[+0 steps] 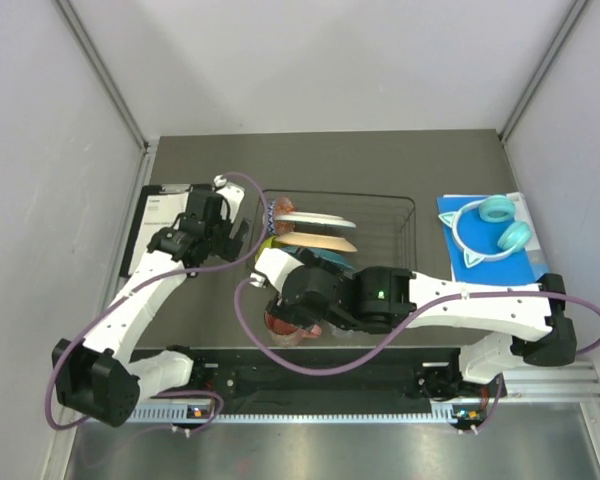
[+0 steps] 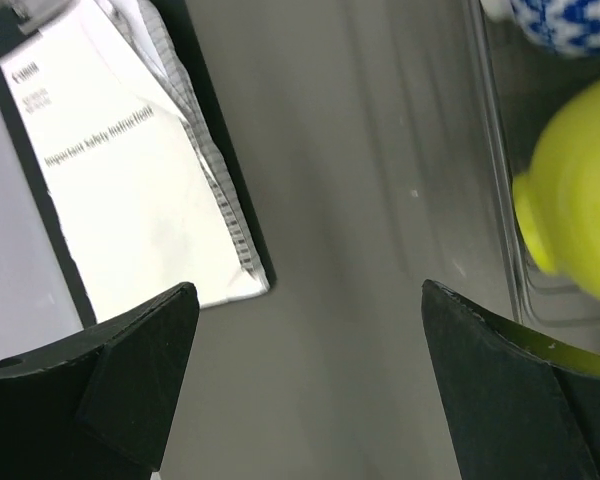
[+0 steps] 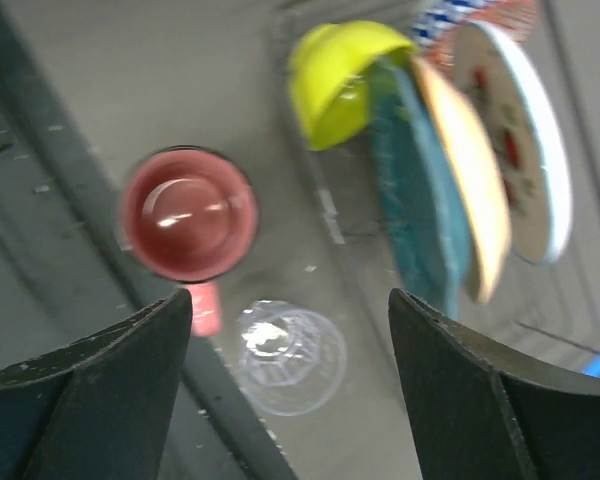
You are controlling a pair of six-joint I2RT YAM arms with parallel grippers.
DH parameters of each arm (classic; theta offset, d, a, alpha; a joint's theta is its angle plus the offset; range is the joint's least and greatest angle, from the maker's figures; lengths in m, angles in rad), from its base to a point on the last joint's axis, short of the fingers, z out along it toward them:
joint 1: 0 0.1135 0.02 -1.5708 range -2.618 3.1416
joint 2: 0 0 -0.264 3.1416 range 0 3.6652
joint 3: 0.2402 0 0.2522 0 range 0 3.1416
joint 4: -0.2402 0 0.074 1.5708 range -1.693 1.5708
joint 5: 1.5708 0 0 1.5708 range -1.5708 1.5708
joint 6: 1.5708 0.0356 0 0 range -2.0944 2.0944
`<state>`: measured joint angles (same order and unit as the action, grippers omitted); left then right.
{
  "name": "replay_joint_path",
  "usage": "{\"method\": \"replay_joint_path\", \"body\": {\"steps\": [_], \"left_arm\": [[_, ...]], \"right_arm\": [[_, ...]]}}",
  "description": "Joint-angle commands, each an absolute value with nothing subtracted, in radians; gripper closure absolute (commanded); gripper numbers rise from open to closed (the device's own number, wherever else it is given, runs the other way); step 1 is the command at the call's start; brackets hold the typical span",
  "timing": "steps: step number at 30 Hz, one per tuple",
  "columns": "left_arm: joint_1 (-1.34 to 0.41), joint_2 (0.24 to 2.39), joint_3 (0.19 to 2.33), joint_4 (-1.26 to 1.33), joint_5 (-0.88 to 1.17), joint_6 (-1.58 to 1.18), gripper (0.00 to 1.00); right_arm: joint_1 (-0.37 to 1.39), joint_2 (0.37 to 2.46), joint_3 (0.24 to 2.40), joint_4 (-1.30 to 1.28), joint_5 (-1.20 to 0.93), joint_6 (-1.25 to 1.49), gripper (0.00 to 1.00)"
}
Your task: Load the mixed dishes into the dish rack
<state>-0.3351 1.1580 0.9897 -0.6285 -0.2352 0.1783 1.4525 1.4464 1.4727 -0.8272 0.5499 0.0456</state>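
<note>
**Five racked, mug and glass to go**

Down to the last pieces, by the look of it. Standing on edge in the dish rack (image 1: 380, 197): white plate with red spots (image 3: 520, 130), peach plate (image 3: 470, 190), teal scalloped plate (image 3: 420, 210). Lodged at the rack's left end beside them: lime-green bowl (image 3: 340, 75) and blue-patterned small bowl (image 2: 570, 20). Sitting on the counter (image 1: 440, 160) just outside the rack's near side: pink mug (image 3: 188, 215), mouth up, with clear glass (image 3: 285, 355) close beside it.

Hanging over those two, jaws spread and nothing between: right gripper (image 3: 290, 305). Poised above bare counter between clipboard (image 2: 130, 170) and rack, likewise wide apart and empty: left gripper (image 2: 310, 295).

Next, probably: lower the right gripper, close on mug rim or glass wall, lift over the wire, set down in the rack's open right part. No telling yet whether mug or glass first.

Count: plates three, bowls two, mug one, glass one, rack one. Off-task: turquoise headphones (image 1: 495, 228) one, clipboard one.
</note>
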Motion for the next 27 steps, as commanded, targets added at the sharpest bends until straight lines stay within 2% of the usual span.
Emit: {"method": "replay_joint_path", "body": {"steps": [1, 8, 12, 19, 27], "left_arm": [[-0.318, 1.052, 0.977, -0.730, -0.173, 0.124, 0.03], [-0.305, 0.898, 0.983, -0.819, -0.198, 0.235, 0.02], [-0.305, 0.825, 0.979, -0.813, -0.190, 0.258, 0.02], [-0.305, 0.793, 1.028, -0.842, -0.095, 0.343, 0.04], [-0.305, 0.838, 1.086, -0.859, -0.063, 0.350, 0.04]], "right_arm": [[1.462, 1.436, 1.460, -0.759, 0.349, 0.015, 0.22], [1.470, 1.497, 1.390, -0.715, 0.287, 0.008, 0.26], [1.470, 1.517, 1.339, -0.712, 0.308, 0.014, 0.32], [1.470, 1.427, 1.206, -0.652, 0.341, 0.054, 0.34], [1.465, 1.427, 1.123, -0.568, 0.301, 0.052, 0.35]]}}
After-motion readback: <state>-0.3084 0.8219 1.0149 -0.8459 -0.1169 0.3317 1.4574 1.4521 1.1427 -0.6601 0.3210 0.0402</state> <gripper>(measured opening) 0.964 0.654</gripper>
